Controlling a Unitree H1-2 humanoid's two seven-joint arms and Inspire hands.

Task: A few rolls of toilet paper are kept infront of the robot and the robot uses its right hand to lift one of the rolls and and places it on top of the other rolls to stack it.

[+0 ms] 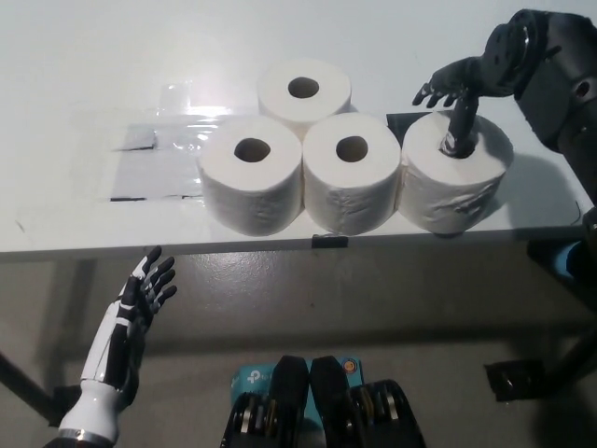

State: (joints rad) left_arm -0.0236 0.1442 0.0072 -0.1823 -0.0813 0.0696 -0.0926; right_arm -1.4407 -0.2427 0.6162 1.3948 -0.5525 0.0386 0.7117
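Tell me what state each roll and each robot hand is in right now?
Right roll: upright on table, black finger in its core.
Three other rolls: upright, clustered, untouched.
Right hand: one finger in the core, others spread.
Left hand: open, below the table edge.

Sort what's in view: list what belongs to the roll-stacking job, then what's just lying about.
Job:
- rightmost roll, right hand has a finger in its core
- front-left roll
- front-middle roll
- back roll
- table

Lying about:
- clear plastic sheet
- left hand, resting open below the table edge
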